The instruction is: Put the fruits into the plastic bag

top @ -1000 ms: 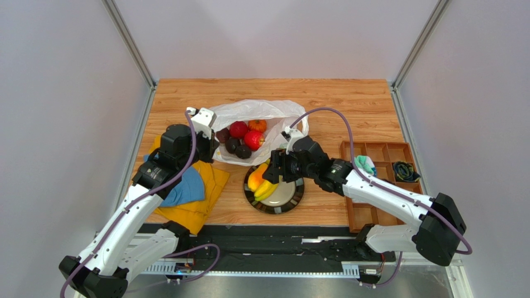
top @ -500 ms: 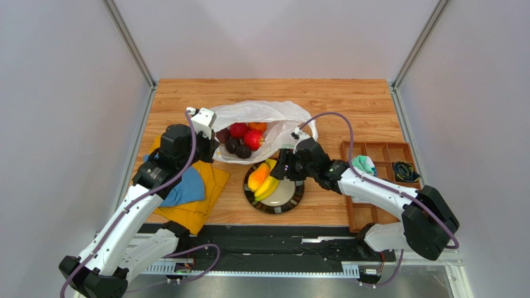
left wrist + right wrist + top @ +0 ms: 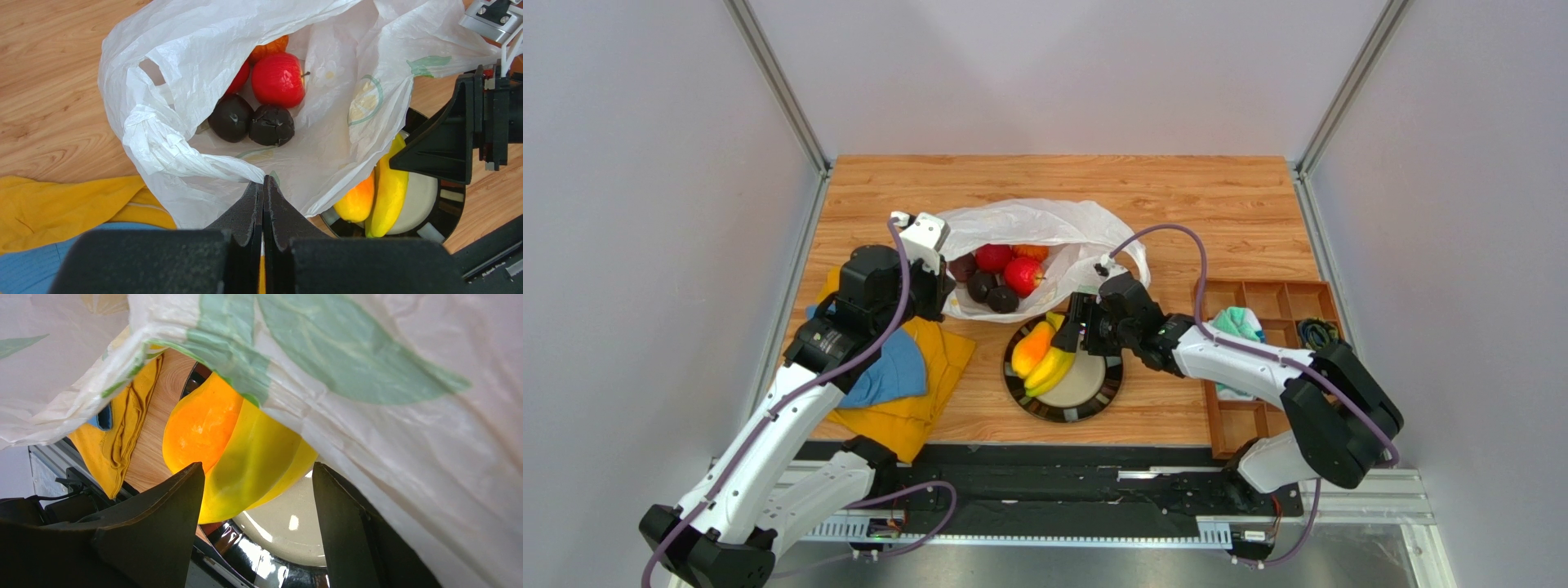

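Top external view: the right gripper (image 3: 1071, 331) has eased lower onto the black plate (image 3: 1100, 395), its jaws spread either side of the banana (image 3: 258, 459) and mango (image 3: 196, 425), which are not yet bagged. The left gripper (image 3: 263, 191) stays pinched on the plastic bag (image 3: 184, 67) rim, mouth open, with the round fruits (image 3: 278, 79) inside. A grasp looks imminent.

The plastic bag (image 3: 184, 55) is translucent white, printed with green leaves (image 3: 344, 349) and yellow lemon slices (image 3: 365, 101). In it show red fruits (image 3: 278, 79), three dark purple-brown fruits (image 3: 271, 124) and a ribbed orange fruit (image 3: 270, 48). The banana (image 3: 390, 190) is yellow and the mango (image 3: 358, 201) orange-yellow. The plate (image 3: 1071, 415) is black with a cream centre. Near the grained light-brown bench's (image 3: 1210, 196) left edge are a blue cloth (image 3: 891, 371) and a yellow cloth (image 3: 916, 417).
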Available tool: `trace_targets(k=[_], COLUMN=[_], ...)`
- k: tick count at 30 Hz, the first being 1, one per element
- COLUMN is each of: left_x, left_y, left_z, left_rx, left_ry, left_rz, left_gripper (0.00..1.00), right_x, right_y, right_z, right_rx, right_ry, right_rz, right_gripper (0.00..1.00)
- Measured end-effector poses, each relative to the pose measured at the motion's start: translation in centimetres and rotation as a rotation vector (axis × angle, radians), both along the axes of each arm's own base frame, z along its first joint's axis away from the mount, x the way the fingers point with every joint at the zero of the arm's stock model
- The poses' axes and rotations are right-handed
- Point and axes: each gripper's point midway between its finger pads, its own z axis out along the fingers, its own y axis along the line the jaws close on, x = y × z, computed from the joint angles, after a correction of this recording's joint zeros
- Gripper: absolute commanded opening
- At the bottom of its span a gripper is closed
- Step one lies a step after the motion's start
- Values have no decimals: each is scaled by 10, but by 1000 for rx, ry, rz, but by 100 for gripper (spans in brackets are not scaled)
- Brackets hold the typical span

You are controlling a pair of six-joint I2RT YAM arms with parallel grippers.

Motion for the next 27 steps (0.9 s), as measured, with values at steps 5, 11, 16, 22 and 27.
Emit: trace_targets(k=[5, 11, 16, 22, 27], left_x=[0, 0, 0, 0, 0], left_y=[0, 0, 0, 0, 0], left_z=[0, 0, 0, 0, 0], left_rx=[0, 0, 0, 0, 0], left_ry=[0, 0, 0, 0, 0], left_rz=[0, 0, 0, 0, 0], left_gripper=[0, 0, 0, 0, 0], right_x=[2, 5, 6, 11, 13], right_y=[2, 6, 6, 7, -2], right_z=[-8, -15, -16, -11, -10], right_rx=[-3, 2, 4, 3, -33], right_ry=[16, 24, 29, 14, 4], right_rz=[-8, -19, -25, -38, -68], right_gripper=[69, 67, 54, 43, 36])
